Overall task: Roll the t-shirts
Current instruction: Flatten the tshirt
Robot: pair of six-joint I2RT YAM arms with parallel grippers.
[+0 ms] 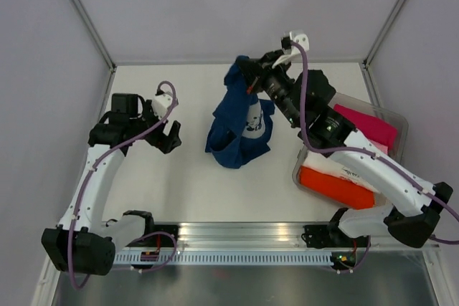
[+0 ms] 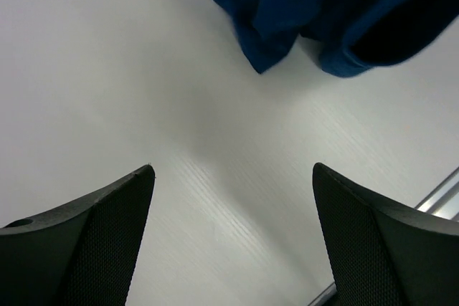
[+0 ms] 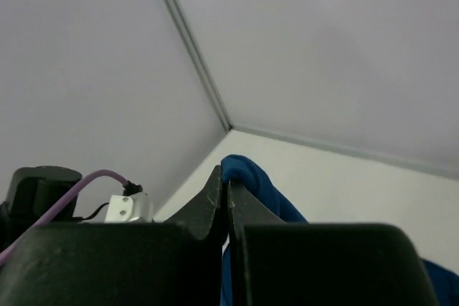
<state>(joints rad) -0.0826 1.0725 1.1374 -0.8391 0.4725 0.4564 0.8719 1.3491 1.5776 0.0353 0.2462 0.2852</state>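
A navy blue t-shirt (image 1: 237, 123) with a white chest print hangs bunched over the middle of the table, its lower part resting on the surface. My right gripper (image 1: 247, 69) is shut on the shirt's top edge and holds it up; in the right wrist view the blue cloth (image 3: 247, 177) sticks out above the closed fingertips. My left gripper (image 1: 171, 134) is open and empty, well above the table to the left of the shirt. In the left wrist view the shirt's lower folds (image 2: 315, 12) lie beyond the fingers.
A clear bin (image 1: 391, 116) at the right holds magenta (image 1: 366, 125), white and orange (image 1: 337, 185) shirts. A metal rail (image 1: 244, 238) runs along the near edge. Grey walls enclose the table at the back and sides.
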